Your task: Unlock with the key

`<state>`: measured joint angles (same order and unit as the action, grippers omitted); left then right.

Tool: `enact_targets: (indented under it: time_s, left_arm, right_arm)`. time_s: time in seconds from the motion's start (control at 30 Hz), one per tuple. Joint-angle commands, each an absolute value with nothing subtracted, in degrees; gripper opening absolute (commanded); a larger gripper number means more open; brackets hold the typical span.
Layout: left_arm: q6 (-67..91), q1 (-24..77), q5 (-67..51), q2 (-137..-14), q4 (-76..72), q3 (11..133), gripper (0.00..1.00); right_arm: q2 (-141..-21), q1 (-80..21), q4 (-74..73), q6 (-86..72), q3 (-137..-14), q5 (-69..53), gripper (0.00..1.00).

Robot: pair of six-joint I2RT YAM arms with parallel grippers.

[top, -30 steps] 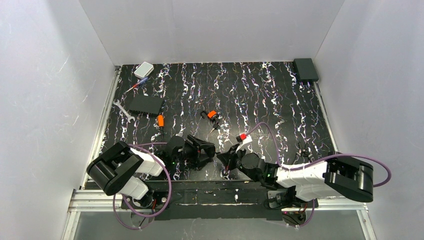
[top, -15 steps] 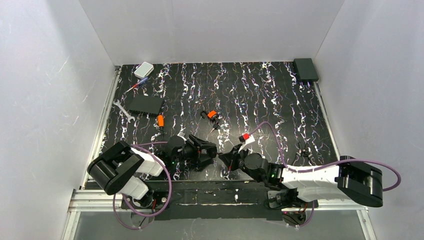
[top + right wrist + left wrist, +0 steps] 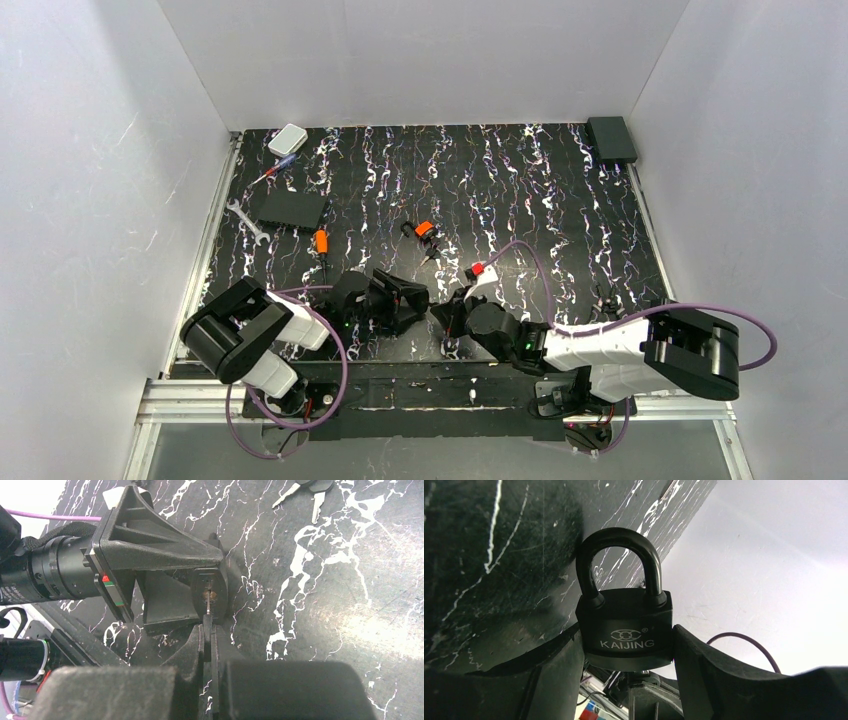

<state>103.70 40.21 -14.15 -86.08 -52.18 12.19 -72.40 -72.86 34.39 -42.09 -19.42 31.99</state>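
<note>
Fingers (image 3: pixel 559 665) of the left gripper (image 3: pixel 626 647) clamp the black padlock (image 3: pixel 626 622) by its body. The right gripper (image 3: pixel 208 630) is pinched tight on the key (image 3: pixel 207 611), its thin blade reaching the keyhole. Both arms lie low and folded inward, nose to nose near the front edge of the table (image 3: pixel 560 200). Only the right wrist view shows the keyhole. The left wrist view shows the shackle seated at both ends.

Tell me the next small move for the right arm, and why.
Probably ease the right gripper straight forward to seat the key deeper. Its thin blade lines up with the keyhole in the base of the padlock, which the left gripper clamps, but part of the blade shows outside, so turning seems premature.
</note>
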Motion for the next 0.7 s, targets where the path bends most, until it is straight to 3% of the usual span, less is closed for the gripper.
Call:
enact_targets:
  time_s: [0.0,0.67]
  left_arm:
    - [103.80,42.02,-23.08,-85.78,-57.65,15.70,0.00]
    - [104.75,41.76,-21.14,-87.89,-58.69,16.78,0.00]
  right_arm:
    - [-74.68,-72.69,35.33,-44.16,-23.46,32.60,0.01]
    - [-73.94,-67.15,28.53,-48.92,-25.18,20.11,0.01]
